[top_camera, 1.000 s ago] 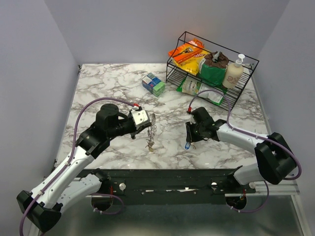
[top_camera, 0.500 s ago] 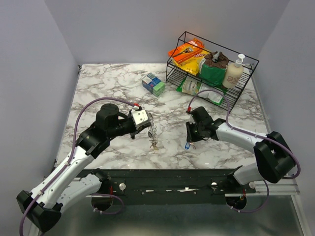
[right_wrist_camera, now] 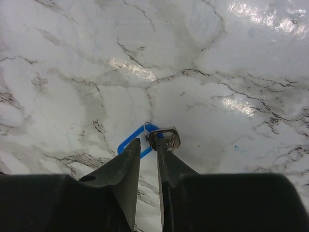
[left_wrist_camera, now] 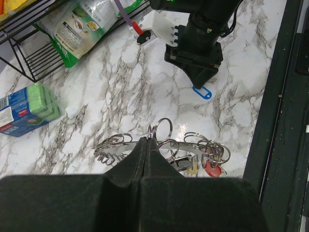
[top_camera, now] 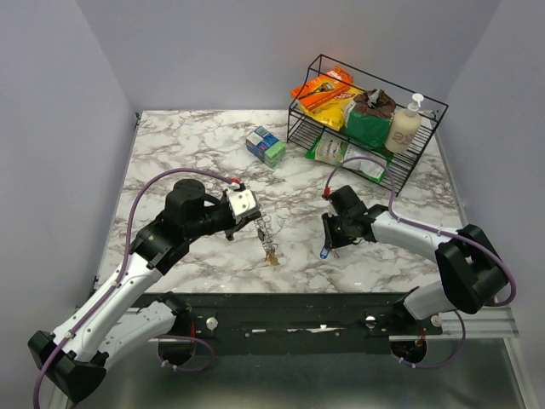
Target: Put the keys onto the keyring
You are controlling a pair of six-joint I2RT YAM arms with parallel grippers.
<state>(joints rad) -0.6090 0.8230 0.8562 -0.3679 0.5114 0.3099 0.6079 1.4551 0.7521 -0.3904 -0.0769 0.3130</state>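
My left gripper is shut on the keyring, a silvery coil held well above the marble. Keys dangle from it. The left wrist view shows the shut jaws pinching the coil, with a red-headed key and a yellow one hanging to the right. A blue-tagged key lies flat on the table. My right gripper points down at it with a narrow gap between its jaws. In the right wrist view the tips straddle the blue tag and silver head.
A black wire rack with snack bags and a pump bottle stands at the back right. A blue and green box lies behind the grippers. The table's dark front rail runs close to the blue key.
The left gripper has stayed still, and the hanging keys have swung a little. The right gripper's jaws have narrowed over the blue key.
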